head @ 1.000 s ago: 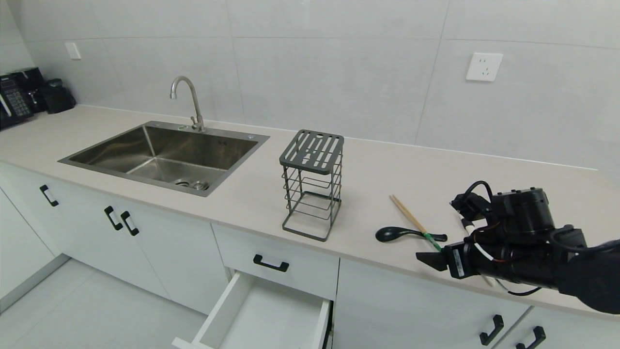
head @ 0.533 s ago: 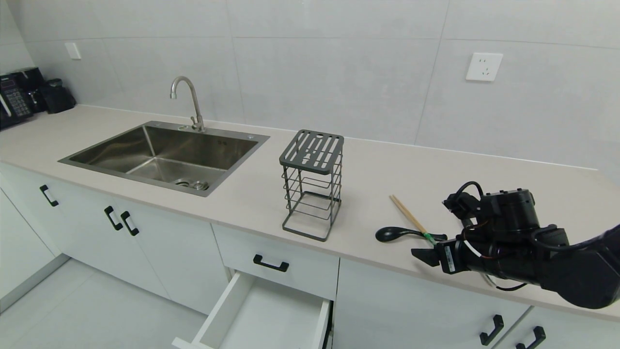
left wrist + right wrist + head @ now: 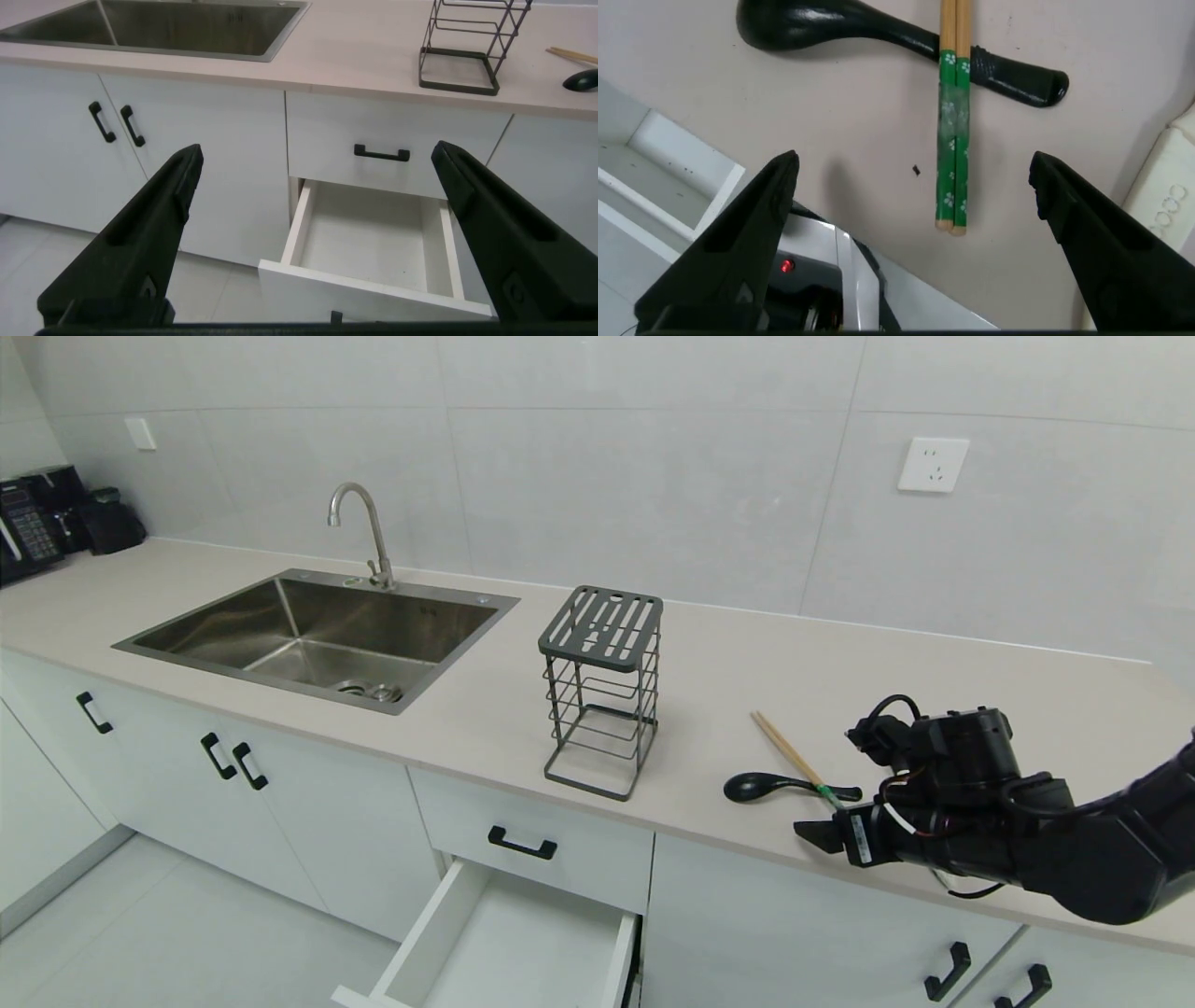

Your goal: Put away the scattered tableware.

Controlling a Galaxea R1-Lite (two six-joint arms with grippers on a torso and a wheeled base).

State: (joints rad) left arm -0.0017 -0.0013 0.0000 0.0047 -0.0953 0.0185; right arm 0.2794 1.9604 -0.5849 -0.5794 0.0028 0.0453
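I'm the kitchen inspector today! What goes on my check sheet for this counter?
Surface: pale countertop, no spills seen.
Job's things: chopsticks lie across the black spoon's handle; wire rack stands upright and looks empty; drawer below is open.
Clutter: white object near the chopsticks, cannot tell what.
Grippers: right gripper open, by the chopsticks' green ends; left gripper open, facing the drawer.
Cables: black cable loops on the right wrist.
Surroundings: sink, tap, wall socket, dark appliances far left.

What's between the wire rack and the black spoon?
Nothing: the head view shows bare countertop between wire rack and black spoon.
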